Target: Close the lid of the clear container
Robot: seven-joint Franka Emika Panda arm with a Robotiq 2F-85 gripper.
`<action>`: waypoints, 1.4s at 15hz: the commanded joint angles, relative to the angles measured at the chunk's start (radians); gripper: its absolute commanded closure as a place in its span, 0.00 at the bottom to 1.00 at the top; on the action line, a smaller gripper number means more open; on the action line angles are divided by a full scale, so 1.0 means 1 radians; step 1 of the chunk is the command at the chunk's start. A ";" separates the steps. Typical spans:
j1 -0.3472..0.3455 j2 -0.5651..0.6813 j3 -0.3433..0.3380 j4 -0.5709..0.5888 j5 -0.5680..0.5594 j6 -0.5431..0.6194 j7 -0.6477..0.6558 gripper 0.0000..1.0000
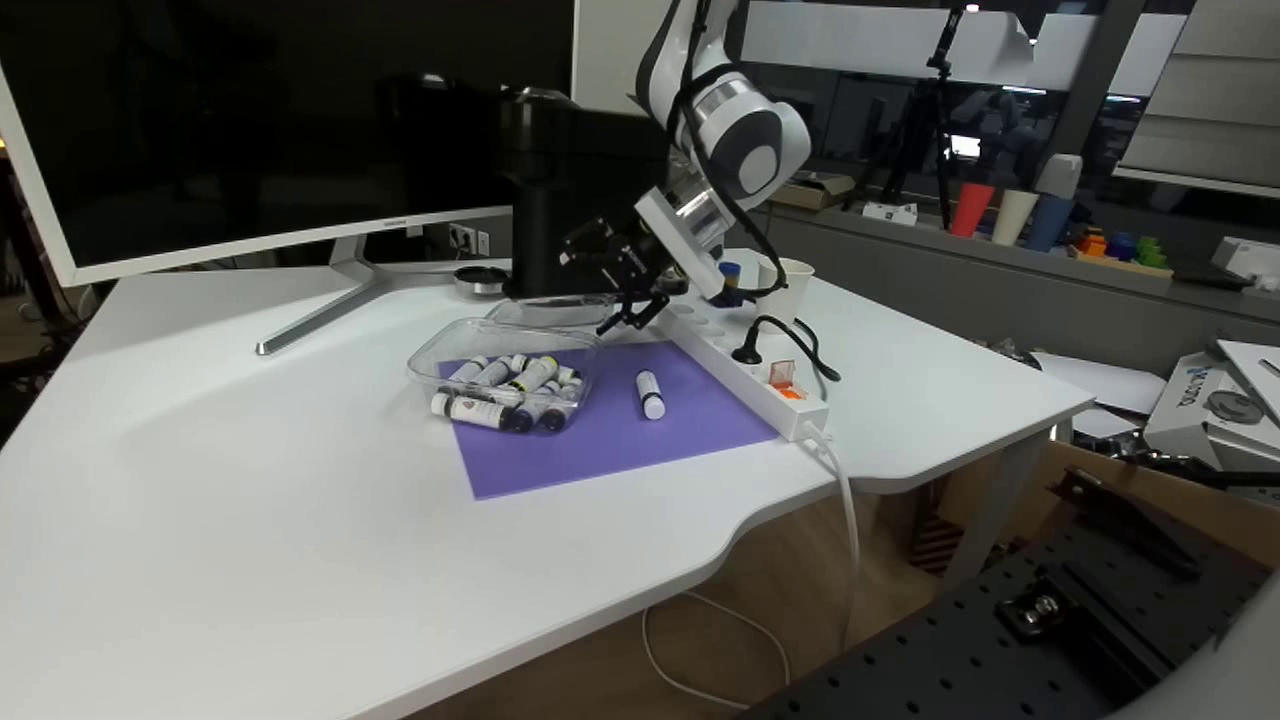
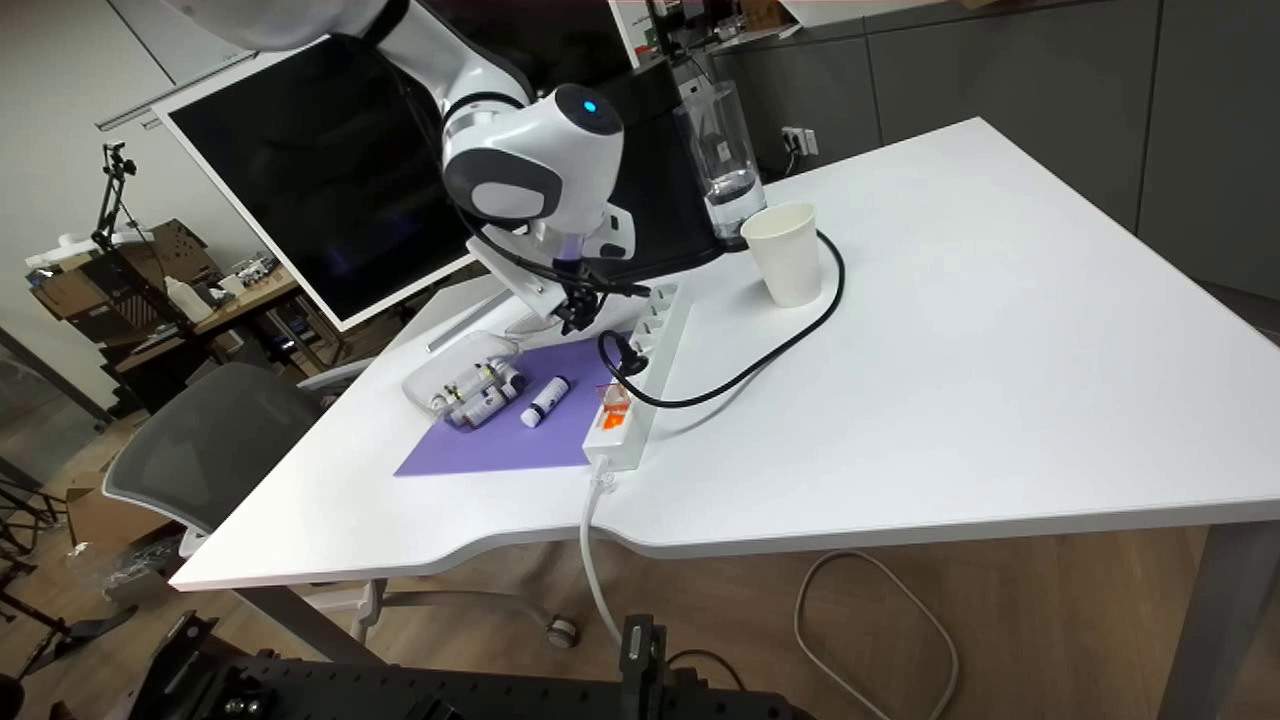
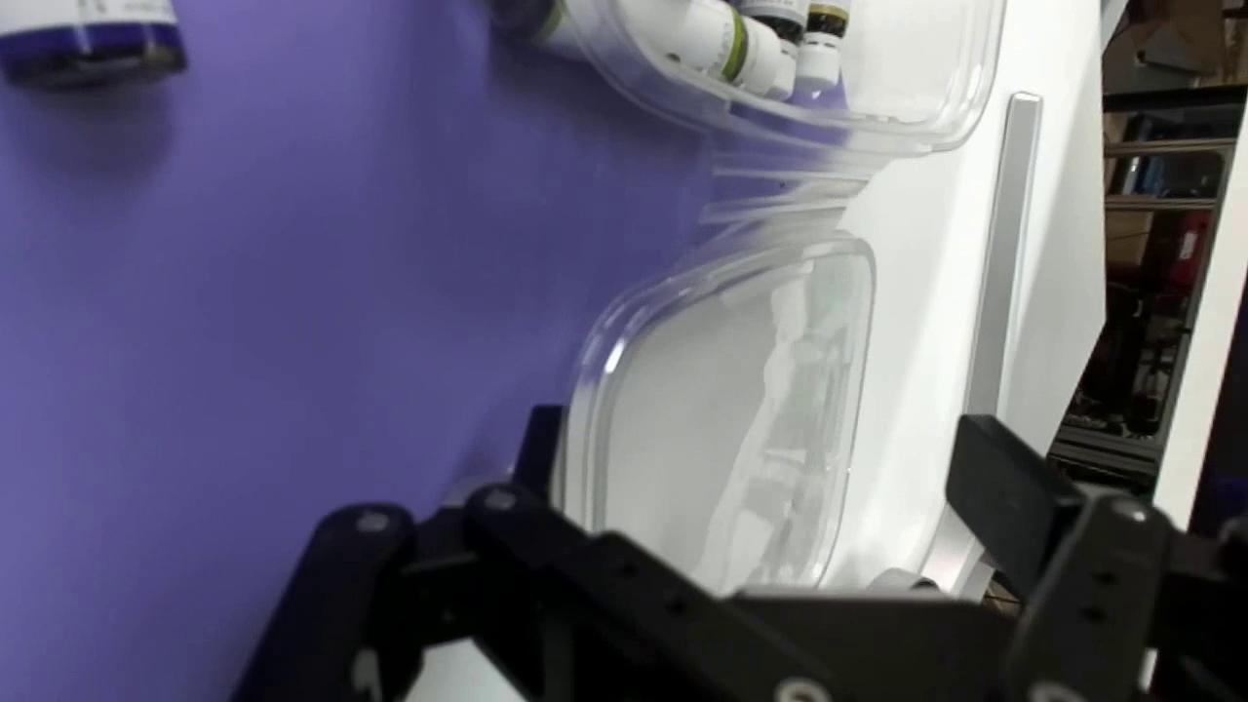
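The clear container [image 1: 430,362] stands at the purple mat's edge with several small bottles [image 1: 537,374] in it. It also shows in an exterior view [image 2: 418,388] and at the top of the wrist view [image 3: 921,93]. Its transparent lid [image 3: 721,409] lies folded back, open, joined by a ribbed hinge strip. The lid shows faintly in both exterior views [image 1: 555,312] [image 2: 530,325]. My gripper [image 3: 770,468] is open over the lid, one finger close beside its mat-side edge, the other beyond its far edge; contact cannot be told. The gripper [image 1: 588,292] also shows in an exterior view [image 2: 580,310].
One loose bottle [image 1: 650,395] lies on the purple mat [image 1: 600,455]. A white power strip [image 1: 745,378] with a black cable runs along the mat. A tall black box [image 1: 585,190], a white cup [image 2: 783,255] and a monitor foot [image 1: 320,312] stand nearby.
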 commanded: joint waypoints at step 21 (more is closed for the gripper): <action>0.022 -0.178 -0.060 -0.008 -0.204 -0.359 -0.160 0.00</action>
